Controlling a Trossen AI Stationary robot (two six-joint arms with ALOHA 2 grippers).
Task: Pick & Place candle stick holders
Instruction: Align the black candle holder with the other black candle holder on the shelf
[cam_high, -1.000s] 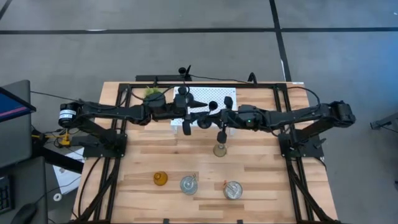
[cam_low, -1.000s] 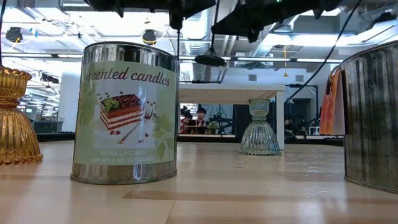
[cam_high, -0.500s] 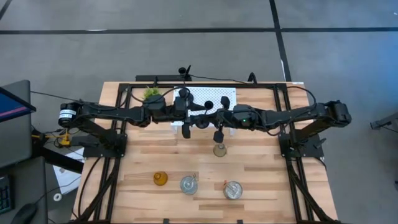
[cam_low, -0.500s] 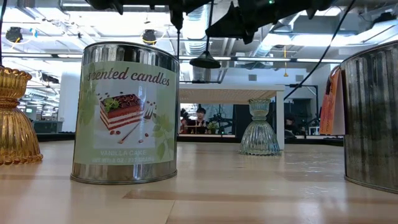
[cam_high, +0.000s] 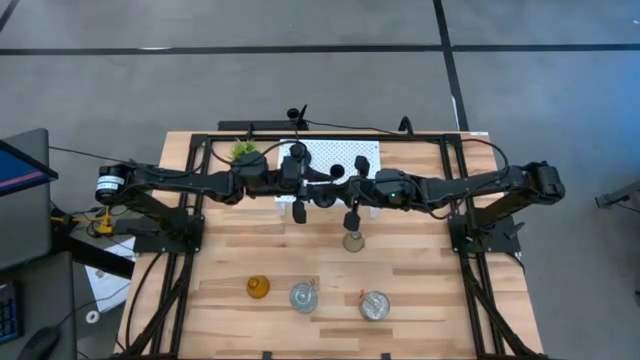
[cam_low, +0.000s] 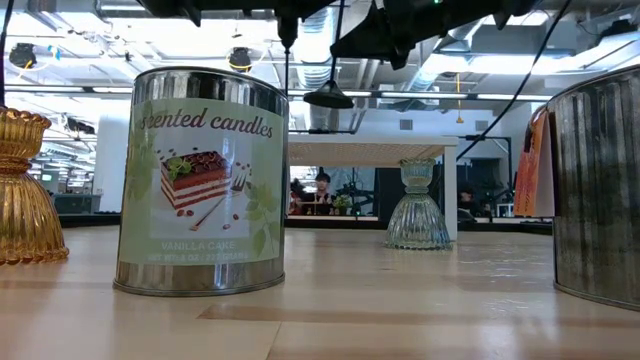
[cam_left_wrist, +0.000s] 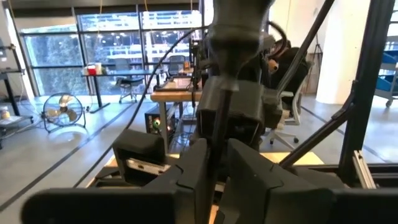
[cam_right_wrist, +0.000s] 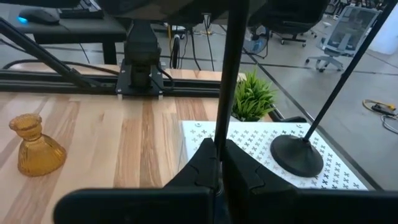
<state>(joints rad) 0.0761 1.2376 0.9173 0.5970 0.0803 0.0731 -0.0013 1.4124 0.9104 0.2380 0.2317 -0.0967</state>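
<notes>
Both arms meet over the white perforated stand (cam_high: 340, 160) at the far edge of the tabletop (cam_high: 420, 290). The right hand (cam_right_wrist: 219, 163) is clamped on the stem of a black candle stick (cam_right_wrist: 231, 68), long axis roughly upright as its own wrist view shows it. The left hand (cam_left_wrist: 214, 163) seems closed or closing on the stem of the other black stick (cam_left_wrist: 217, 134), though that view is cluttered. A black round base (cam_right_wrist: 297, 155) rests on the stand. The bell-shaped holder (cam_high: 353, 241) stands mid-tabletop, just nearside of the right hand; the amber holder (cam_high: 258, 288) and two tins (cam_high: 304, 297) line the near edge.
</notes>
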